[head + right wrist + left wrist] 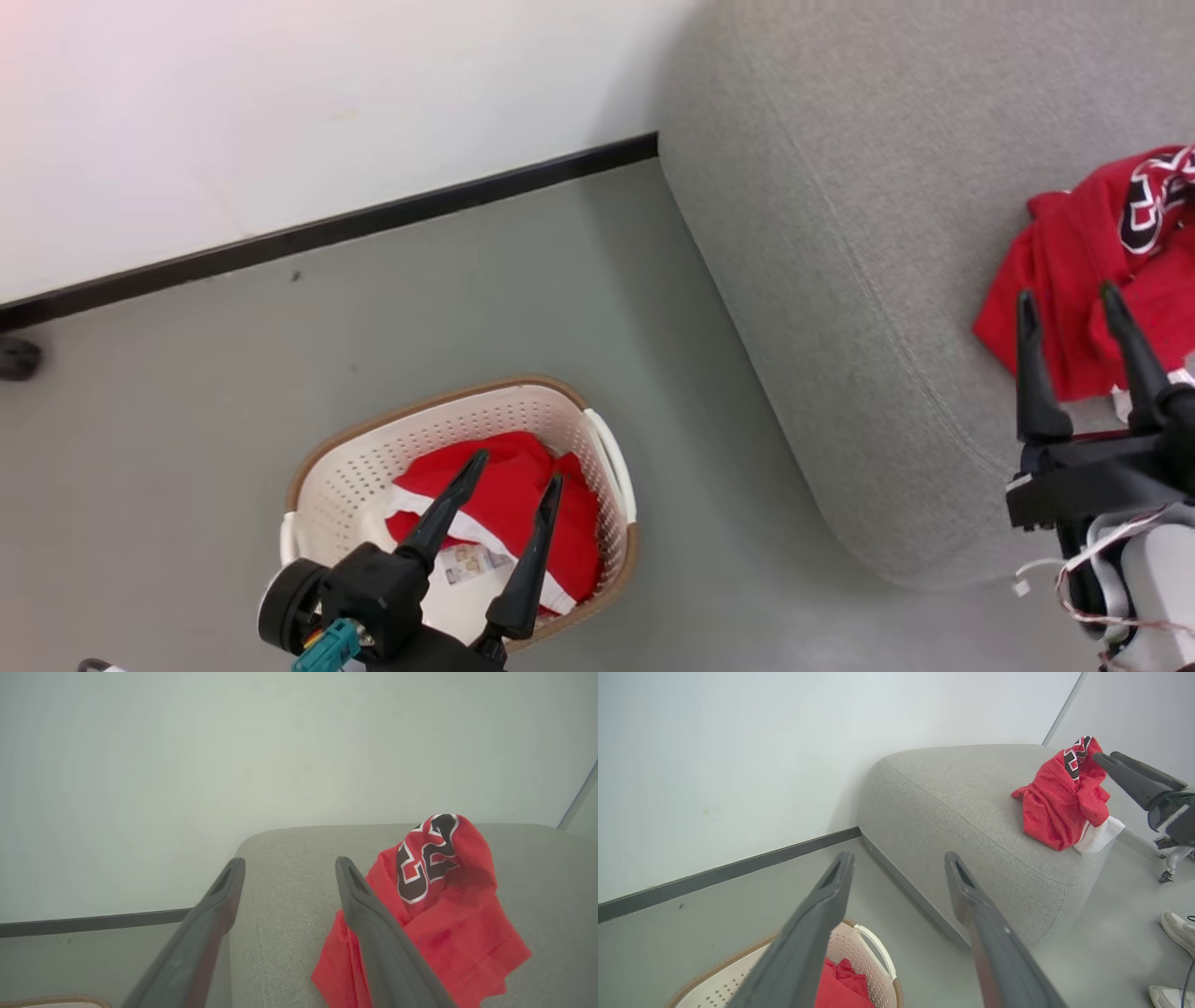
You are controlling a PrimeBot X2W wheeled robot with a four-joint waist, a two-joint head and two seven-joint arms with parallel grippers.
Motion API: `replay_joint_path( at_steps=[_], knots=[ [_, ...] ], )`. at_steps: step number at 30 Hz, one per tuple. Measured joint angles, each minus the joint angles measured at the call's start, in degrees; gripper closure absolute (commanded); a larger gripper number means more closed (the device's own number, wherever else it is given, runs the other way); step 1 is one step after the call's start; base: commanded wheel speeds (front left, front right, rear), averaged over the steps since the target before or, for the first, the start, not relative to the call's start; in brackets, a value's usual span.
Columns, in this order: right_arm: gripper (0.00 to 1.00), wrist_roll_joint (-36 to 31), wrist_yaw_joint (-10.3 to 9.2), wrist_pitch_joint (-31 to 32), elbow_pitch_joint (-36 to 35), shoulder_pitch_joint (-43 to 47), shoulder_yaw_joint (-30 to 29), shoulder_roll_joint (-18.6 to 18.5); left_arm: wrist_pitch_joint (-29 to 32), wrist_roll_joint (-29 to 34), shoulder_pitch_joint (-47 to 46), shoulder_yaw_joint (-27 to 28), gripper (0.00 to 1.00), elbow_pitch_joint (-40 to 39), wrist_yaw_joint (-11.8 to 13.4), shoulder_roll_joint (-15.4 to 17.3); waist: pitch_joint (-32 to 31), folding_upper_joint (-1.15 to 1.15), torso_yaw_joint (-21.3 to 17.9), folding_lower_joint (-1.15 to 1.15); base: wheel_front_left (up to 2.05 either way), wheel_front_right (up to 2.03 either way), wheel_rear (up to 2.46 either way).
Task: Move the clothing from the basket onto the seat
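crumpled red garment [504,502] in the basket [373,457]; numbered garment [1083,243] on the seat [840,233], right of the basket. left gripper [519,469] above the basket, fingers [439,523] released, empty. right gripper [1067,293] well right of the basket, fingers [1036,392] released, empty.

Black left claw [519,467] carries a teal plug [329,646].
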Motion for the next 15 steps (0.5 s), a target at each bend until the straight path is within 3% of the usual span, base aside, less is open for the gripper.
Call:
replay_joint_path(
  at_steps=[15],
  knots=[
    [0.0,-0.37,0.49,0.0,-4.33,7.42,2.24,2.88,-4.77,-0.09,-0.58,2.35,0.0,8.29,1.96,-1.79,-4.88,0.0,11.27,0.0,0.0,0.0,0.0]
  ],
)
